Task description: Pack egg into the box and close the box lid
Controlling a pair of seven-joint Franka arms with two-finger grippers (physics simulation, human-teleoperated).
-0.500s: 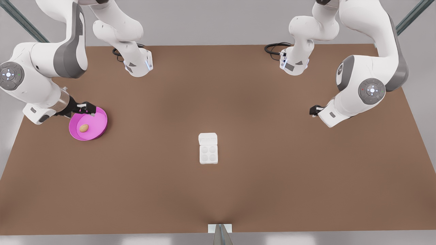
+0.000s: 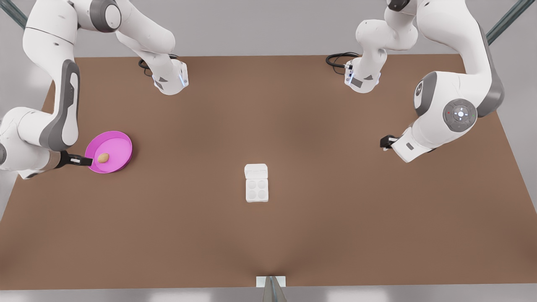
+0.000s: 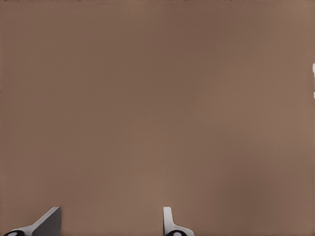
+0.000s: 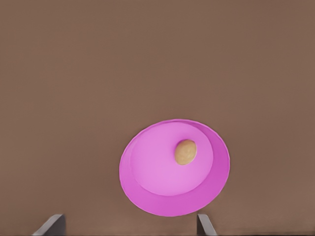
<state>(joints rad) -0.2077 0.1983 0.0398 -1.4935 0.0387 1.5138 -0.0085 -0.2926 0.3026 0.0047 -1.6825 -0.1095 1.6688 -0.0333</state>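
Your right gripper, the one at the front view's left, has swung off the far rim of the round magenta-pink dish and now sits low at the dish's edge on the front view's left, level with the tiny tan-brown oval egg. Its arm has folded up tall beside the dish. In the right wrist view you see both fingertips spread wide apart with nothing between them, the dish and egg lying ahead. I judge this a re-aim for the pick: the egg is untouched, so packing has not begun.

Nearer the middle, the small white rectangular egg carton stands in the same spot on the brown table, its four cups empty and its plain white lid flap lying open.

Farther off, at the front view's right, your left gripper waits well apart from the carton, having shifted only slightly; its fingertips stand apart over bare table, holding nothing.
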